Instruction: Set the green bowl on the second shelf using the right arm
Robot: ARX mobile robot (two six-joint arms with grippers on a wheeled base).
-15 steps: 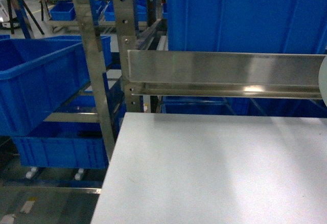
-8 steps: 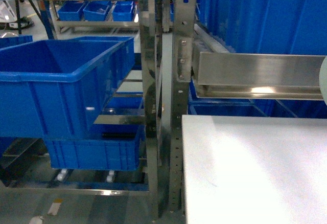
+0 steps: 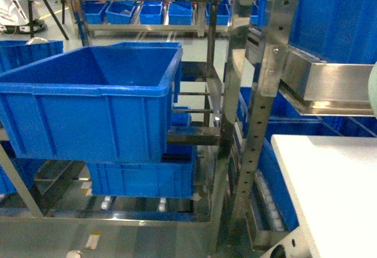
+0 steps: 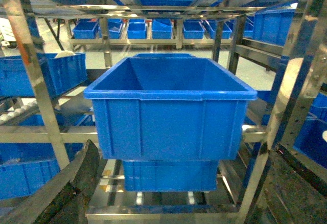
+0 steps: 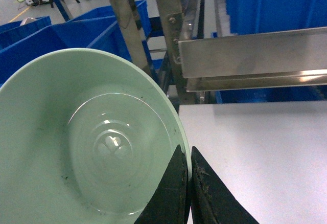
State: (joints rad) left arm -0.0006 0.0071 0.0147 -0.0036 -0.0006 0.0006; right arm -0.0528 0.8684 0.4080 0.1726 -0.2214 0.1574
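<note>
The green bowl (image 5: 87, 147) fills the left of the right wrist view, tilted with its hollow facing the camera. My right gripper (image 5: 186, 153) is shut on the bowl's rim, one finger inside and one outside. In the head view only a pale sliver of the green bowl (image 3: 373, 87) shows at the right edge. The second shelf (image 3: 191, 134) is a steel tier bearing a large deep blue crate (image 3: 88, 105), left of the bowl. The left wrist view faces that crate (image 4: 168, 106) head on. My left gripper (image 4: 184, 183) is open with nothing between its dark fingers (image 4: 71, 188).
A white table (image 3: 336, 193) lies at the lower right, under the bowl's side (image 5: 255, 147). A perforated steel upright (image 3: 265, 111) and a horizontal steel beam (image 3: 336, 81) stand between table and rack. A smaller blue crate (image 3: 141, 178) sits on the tier below. More crates (image 3: 153, 13) line the back.
The head view has swung left: the white table slid to the right edge and the rack with the large blue crate came fully into view. The bowl's sliver stays at the right edge.
</note>
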